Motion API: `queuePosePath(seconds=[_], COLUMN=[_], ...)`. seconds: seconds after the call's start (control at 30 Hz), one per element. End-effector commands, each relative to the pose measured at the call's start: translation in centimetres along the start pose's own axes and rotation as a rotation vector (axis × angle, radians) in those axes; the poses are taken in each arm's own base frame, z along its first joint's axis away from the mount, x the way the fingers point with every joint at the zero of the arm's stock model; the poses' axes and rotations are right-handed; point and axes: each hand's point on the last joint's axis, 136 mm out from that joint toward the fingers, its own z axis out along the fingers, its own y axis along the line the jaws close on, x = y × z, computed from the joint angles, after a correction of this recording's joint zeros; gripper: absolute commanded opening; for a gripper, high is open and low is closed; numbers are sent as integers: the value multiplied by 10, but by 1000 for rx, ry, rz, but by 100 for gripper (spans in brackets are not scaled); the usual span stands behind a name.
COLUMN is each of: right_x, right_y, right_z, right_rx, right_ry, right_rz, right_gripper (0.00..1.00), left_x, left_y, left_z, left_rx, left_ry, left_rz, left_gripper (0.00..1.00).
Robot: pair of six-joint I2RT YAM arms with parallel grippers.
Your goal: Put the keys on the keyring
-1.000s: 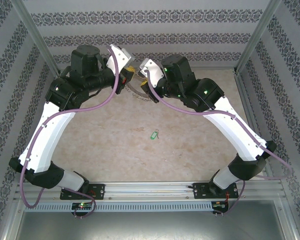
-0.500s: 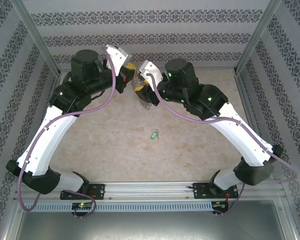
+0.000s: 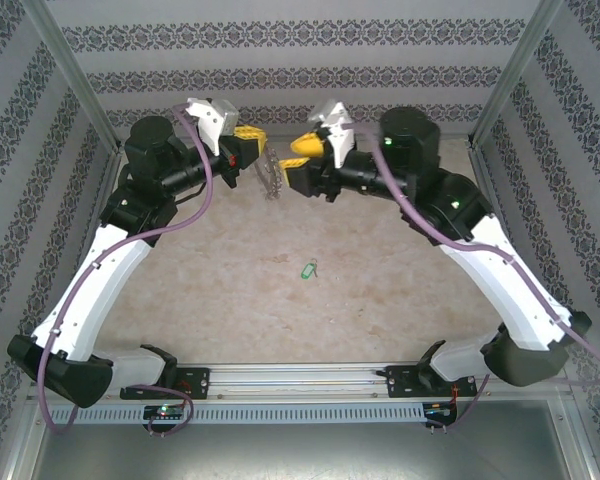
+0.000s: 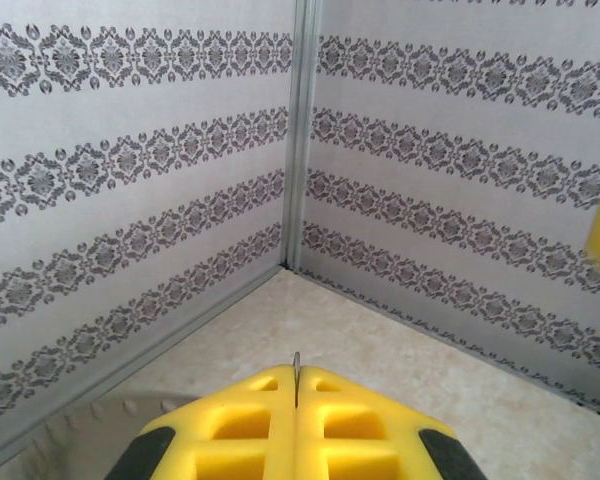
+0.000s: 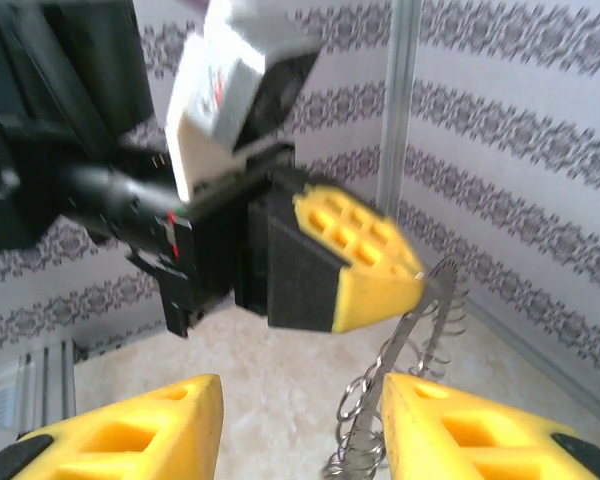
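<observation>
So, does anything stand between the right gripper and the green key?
Nothing visible does. The green key lies alone on the table, and the open right gripper hangs beside the keyring in the left gripper.

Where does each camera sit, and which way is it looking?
Top: above, behind the bases, looking down on table, key, left arm and right arm.
Left wrist: on the left arm, facing the wall corner; its shut left pincer shows at the bottom.
Right wrist: on the right arm, facing the left pincer; its open right pincer shows below.
Shared: top and right wrist both show the keyring in the left pincer.
</observation>
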Motion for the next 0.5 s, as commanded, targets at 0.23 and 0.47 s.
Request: queuePosePath(seconds=[0.23, 0.47], right_x=[-45, -59], right_y=[-17, -12], right_z=[-17, -8], right_rx=[-114, -293], right_ry=[-159, -135], right_rz=[153, 213], right_gripper=[48, 33], left_x=[-63, -76], left_y=[-35, -47], left_z=[-19, -25], left_rx=[214, 305], left_ry=[-241, -283], left_rz=[17, 5], left_gripper=[0, 0])
